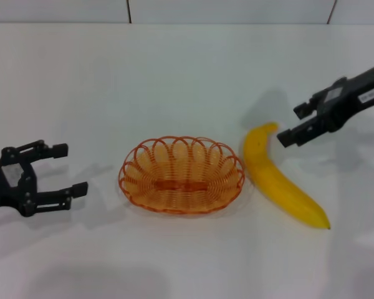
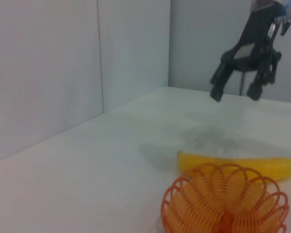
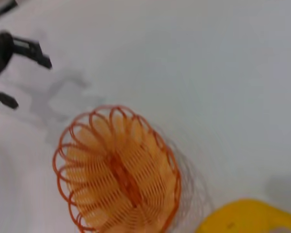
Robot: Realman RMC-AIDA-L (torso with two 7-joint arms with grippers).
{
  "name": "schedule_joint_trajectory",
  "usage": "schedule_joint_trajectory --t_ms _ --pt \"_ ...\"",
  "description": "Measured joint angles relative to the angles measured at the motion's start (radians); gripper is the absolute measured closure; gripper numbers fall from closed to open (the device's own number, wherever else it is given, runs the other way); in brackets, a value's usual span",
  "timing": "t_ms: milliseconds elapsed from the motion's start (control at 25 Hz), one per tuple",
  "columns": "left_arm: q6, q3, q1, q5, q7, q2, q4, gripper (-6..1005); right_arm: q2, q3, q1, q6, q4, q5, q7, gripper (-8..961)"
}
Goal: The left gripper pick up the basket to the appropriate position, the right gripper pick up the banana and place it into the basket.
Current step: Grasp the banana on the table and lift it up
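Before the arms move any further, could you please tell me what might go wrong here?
The banana lies almost against the basket rim, so the right hand, open and coming in at the banana's far end, might push it into the basket. The basket's looped wire rim is thin, so the open left hand could slip off or tilt it. With the basket unmoved, a lifted banana could catch the rim.

Black two-fingered hands [image 1: 62, 169], white label [image 1: 366, 97]

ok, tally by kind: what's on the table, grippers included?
Baskets: 1, basket, empty
Bananas: 1, banana, on the table beside the basket
Grippers: 2, left gripper and right gripper, both open
Total: 4
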Motion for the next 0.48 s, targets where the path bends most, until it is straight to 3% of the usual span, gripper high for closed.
schedule_joint_trajectory --t_ms 480 --pt "-0.021 0.001 -0.060 0.019 -0.003 -0.007 -0.040 120 0.003 -0.042 0.030 0.149 0.239 -0.045 0.054 64"
